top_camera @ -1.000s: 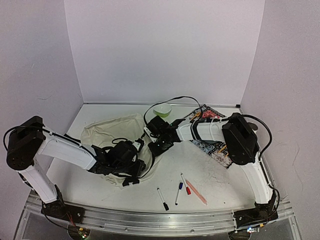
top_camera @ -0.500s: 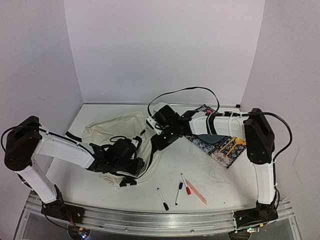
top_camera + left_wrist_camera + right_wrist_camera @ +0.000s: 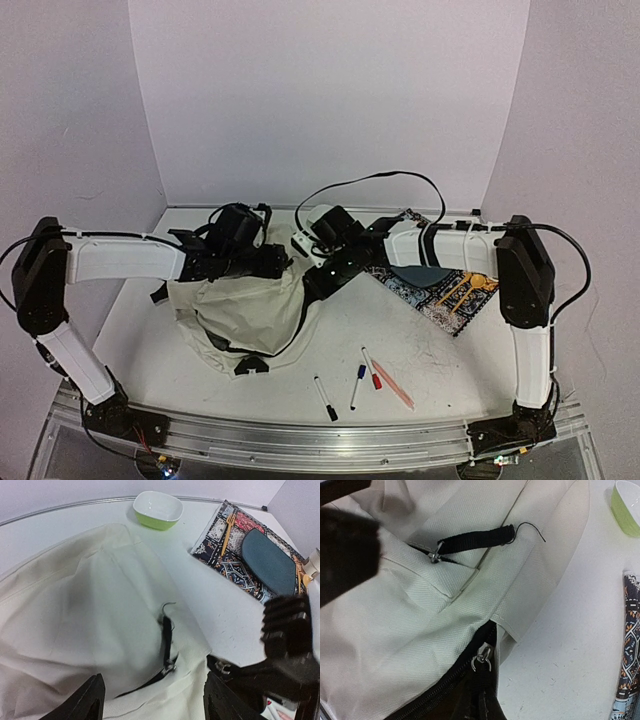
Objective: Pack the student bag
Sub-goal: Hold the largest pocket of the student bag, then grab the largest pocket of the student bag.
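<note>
Lying near student bag (image 3: 245,310): green bowl (image 3: 158,510), patterned placemat (image 3: 455,300), markers (image 3: 357,387).

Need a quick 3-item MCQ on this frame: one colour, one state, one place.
1. The bowl's outside is: A red; B green; C blue.
2. The left gripper is: A shut on the bowl; B open over the student bag; C shut, empty.
3. The dark plate lies: A on the patterned placemat; B in the bowl; C on the bag.
Answers: 1 B, lime wall around a white inside; 2 B, its fingers stand apart over cream fabric; 3 A, it rests on the patterned placemat.
</note>
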Controlling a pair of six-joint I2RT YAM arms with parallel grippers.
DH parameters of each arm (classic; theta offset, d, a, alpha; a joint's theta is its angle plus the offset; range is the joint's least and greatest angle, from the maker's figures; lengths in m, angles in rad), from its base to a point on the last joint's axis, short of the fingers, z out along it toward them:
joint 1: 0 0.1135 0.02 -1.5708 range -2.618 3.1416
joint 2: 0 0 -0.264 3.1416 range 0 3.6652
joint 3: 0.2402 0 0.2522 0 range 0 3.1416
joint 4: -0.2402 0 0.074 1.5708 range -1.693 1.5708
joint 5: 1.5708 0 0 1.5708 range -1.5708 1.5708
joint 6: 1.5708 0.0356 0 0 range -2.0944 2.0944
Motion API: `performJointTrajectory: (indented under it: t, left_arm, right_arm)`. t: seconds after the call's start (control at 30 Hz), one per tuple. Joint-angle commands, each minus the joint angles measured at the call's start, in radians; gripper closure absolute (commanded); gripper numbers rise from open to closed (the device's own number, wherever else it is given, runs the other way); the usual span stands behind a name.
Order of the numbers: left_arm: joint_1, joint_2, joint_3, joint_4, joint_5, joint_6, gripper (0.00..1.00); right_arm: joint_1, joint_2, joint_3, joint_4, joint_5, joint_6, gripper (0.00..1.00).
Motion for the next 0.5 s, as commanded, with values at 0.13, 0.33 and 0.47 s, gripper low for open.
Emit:
performJointTrajectory:
  t: [0.13,0.33,0.47]
  left_arm:
    - [0.02,0.203,0.227,-0.084,0.065,0.061,0.29]
    - [0.04,0.286,0.314,-0.158,0.051,0.018,0.29]
    - [0.079,0.316,0.317,-0.164,0.094,-0.03,0.32]
  right_arm:
    - [0.002,-0.036,-0.016,-0.032,-0.027,-0.022,1.0]
    - [0.002,-0.025,-0.015,-0.028,-0.017,-0.024,1.0]
    - [0.002,-0.022,-0.023,-0.009,-0.014,-0.021,1.0]
